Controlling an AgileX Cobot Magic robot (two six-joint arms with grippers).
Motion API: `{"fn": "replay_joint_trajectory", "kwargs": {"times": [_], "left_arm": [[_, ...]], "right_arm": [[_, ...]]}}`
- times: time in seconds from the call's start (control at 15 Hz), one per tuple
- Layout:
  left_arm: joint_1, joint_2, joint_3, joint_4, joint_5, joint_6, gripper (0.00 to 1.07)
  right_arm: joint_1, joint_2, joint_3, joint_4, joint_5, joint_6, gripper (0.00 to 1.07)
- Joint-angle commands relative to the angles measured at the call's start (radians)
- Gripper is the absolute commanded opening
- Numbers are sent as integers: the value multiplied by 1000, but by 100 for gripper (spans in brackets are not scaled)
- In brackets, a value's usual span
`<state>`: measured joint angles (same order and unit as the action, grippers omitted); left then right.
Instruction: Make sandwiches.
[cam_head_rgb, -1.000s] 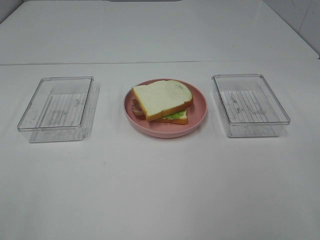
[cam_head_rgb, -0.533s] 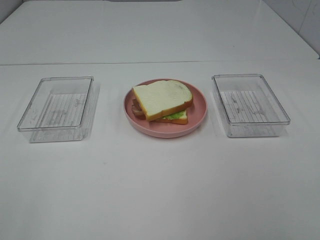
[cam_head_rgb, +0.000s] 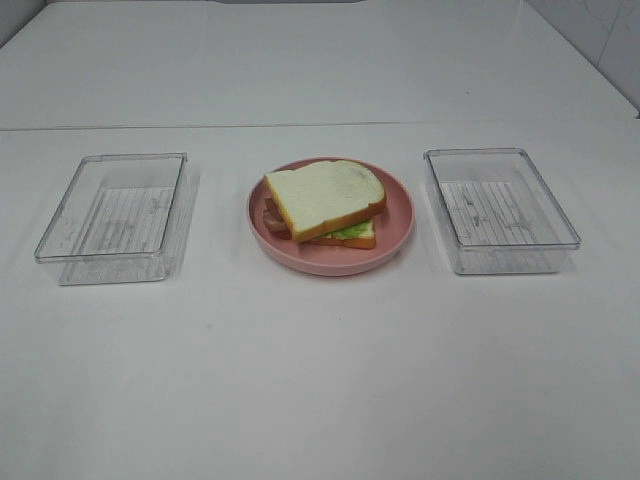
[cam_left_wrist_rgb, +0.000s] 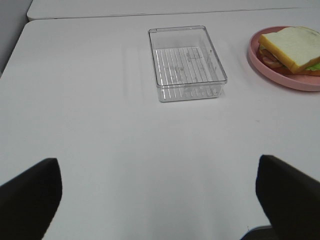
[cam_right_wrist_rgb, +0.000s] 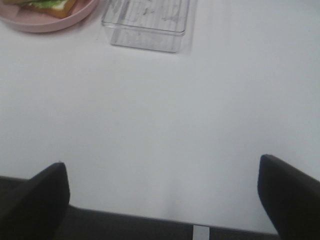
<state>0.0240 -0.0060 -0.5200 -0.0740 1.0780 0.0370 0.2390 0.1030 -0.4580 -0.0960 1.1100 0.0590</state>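
A stacked sandwich (cam_head_rgb: 326, 200) lies on the round pink plate (cam_head_rgb: 396, 215) at the table's middle: white bread with orange-brown crust on top, green lettuce and reddish bacon showing at its edges. The left wrist view shows the sandwich (cam_left_wrist_rgb: 292, 47) on the plate (cam_left_wrist_rgb: 280, 80) far from my left gripper (cam_left_wrist_rgb: 157, 200), whose dark fingers (cam_left_wrist_rgb: 30, 195) stand wide apart over bare table. My right gripper (cam_right_wrist_rgb: 162, 197) is open too, above the table's near edge, with a corner of the sandwich (cam_right_wrist_rgb: 50, 6) far off. Neither gripper appears in the exterior high view.
Two clear rectangular trays flank the plate, one on the left (cam_head_rgb: 115, 215) and one on the right (cam_head_rgb: 498, 208); both hold nothing. The wrist views show them as the left tray (cam_left_wrist_rgb: 186, 62) and the right tray (cam_right_wrist_rgb: 147, 22). A seam (cam_head_rgb: 320, 125) crosses the white table behind them.
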Motion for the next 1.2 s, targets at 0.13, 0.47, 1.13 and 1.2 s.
{"fn": "replay_joint_trajectory", "kwargs": {"times": [0.13,0.47,1.13,1.2], "left_arm": [[1,-16,1,-4,-4,-2,101],[1,-16,1,-4,-4,-2,101],[1,-16,1,-4,-4,-2,101],[1,-16,1,-4,-4,-2,101]], "right_arm": [[-106,-87,6,16,-10,-59,99],[-164,-138,6,56,-11,-111,99],[-164,-138,6,72,-11,-110,99],[-164,-138,6,72,-11,-110,99]]}}
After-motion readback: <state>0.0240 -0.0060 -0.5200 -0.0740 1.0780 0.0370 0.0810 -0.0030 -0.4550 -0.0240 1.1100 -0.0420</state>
